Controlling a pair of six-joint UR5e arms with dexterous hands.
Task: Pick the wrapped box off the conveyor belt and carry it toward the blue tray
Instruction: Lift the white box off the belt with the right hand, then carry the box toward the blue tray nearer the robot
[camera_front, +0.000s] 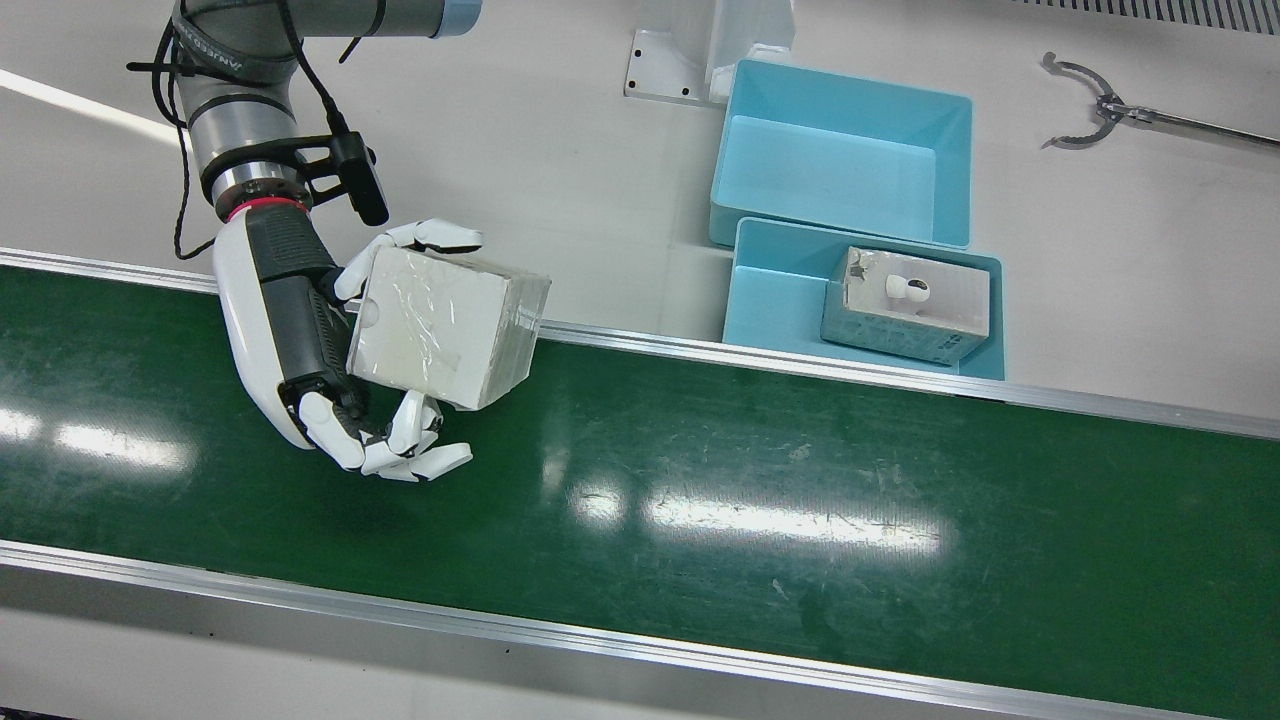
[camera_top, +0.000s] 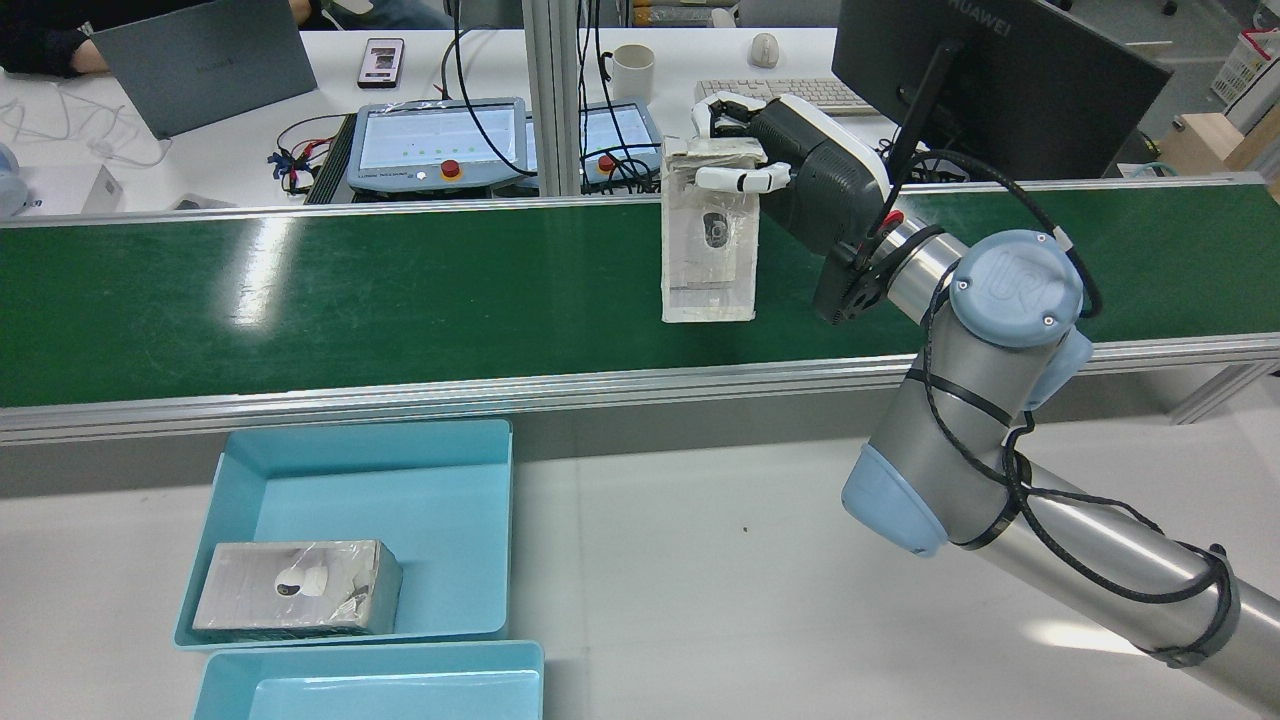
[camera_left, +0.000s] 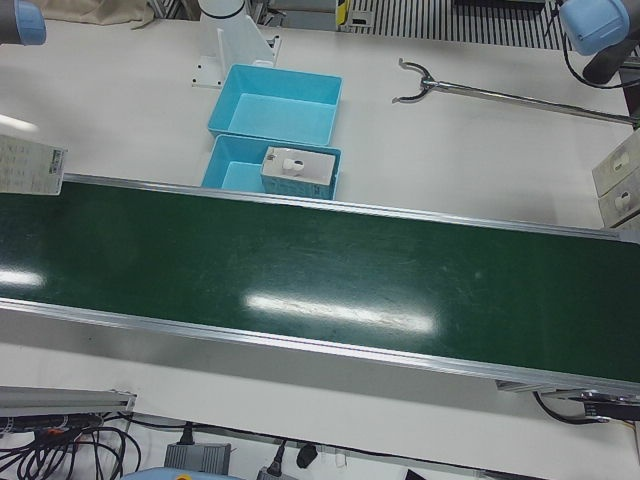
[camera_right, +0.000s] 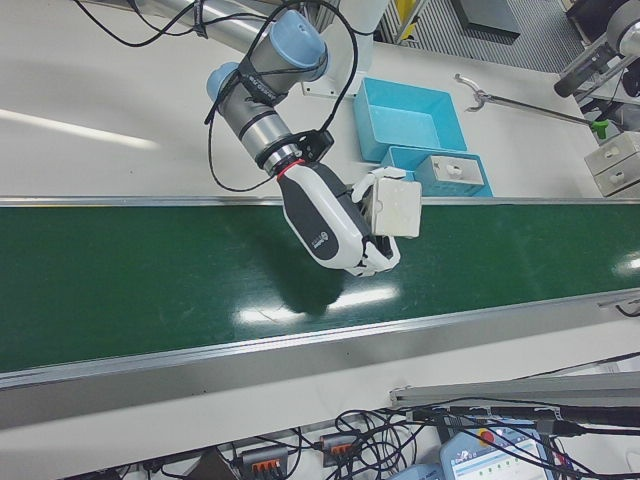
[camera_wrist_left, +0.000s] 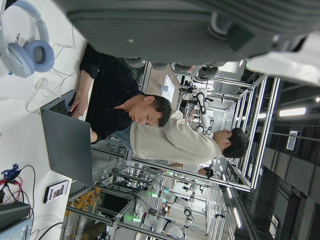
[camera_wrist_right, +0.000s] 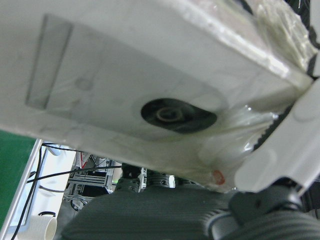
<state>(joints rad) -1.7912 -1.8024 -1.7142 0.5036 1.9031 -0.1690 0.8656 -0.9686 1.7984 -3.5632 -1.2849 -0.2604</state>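
Note:
My right hand (camera_front: 300, 340) is shut on the wrapped box (camera_front: 445, 325), a white carton in clear film, with fingers above and below it. It holds the box in the air over the robot-side rail of the green conveyor belt (camera_front: 700, 480). In the rear view the box (camera_top: 708, 240) hangs long side down from that hand (camera_top: 800, 170). The right hand view is filled by the box (camera_wrist_right: 150, 90). Two blue trays sit past the rail; the near tray (camera_front: 760, 300) contains another wrapped box (camera_front: 905, 305), and the far tray (camera_front: 840, 160) is empty. Only a dark edge of my left hand (camera_wrist_left: 165, 25) shows.
A metal grabber tool (camera_front: 1100, 110) lies on the white table right of the trays. Beyond the belt, a desk carries teach pendants (camera_top: 435, 140), a mug (camera_top: 632, 72) and a monitor (camera_top: 990, 70). People (camera_wrist_left: 165, 135) sit there.

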